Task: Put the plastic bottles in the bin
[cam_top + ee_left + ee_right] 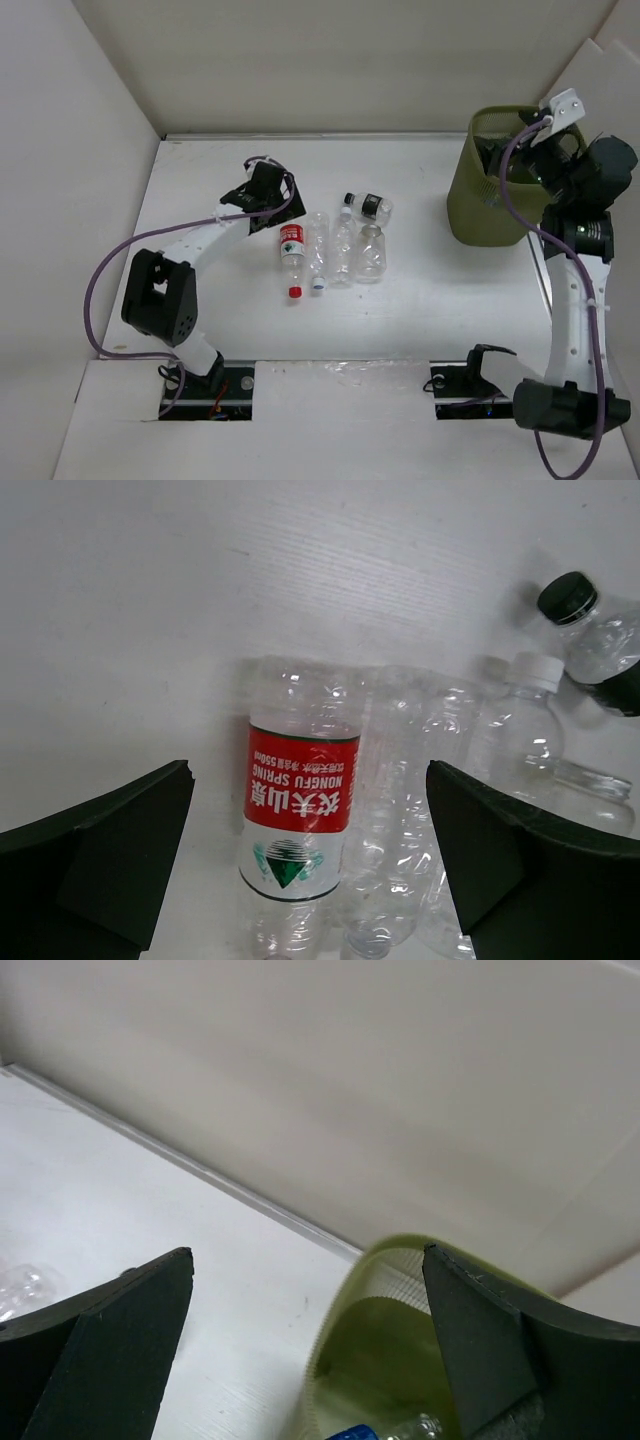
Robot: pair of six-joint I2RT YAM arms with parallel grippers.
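Note:
Five clear plastic bottles lie together mid-table: the red-labelled one with a red cap, three unlabelled ones and the black-labelled one behind them. My left gripper is open and empty just left of and behind the red-labelled bottle, which lies between its fingers in the left wrist view. The olive-green bin stands at the far right. My right gripper is open and empty over the bin's mouth. A blue-labelled bottle lies inside the bin.
White walls enclose the table at the back and on both sides. The bin stands close to the right wall. The right arm's purple cable hangs beside the bin. An unlabelled white-capped bottle lies beside the black-capped one.

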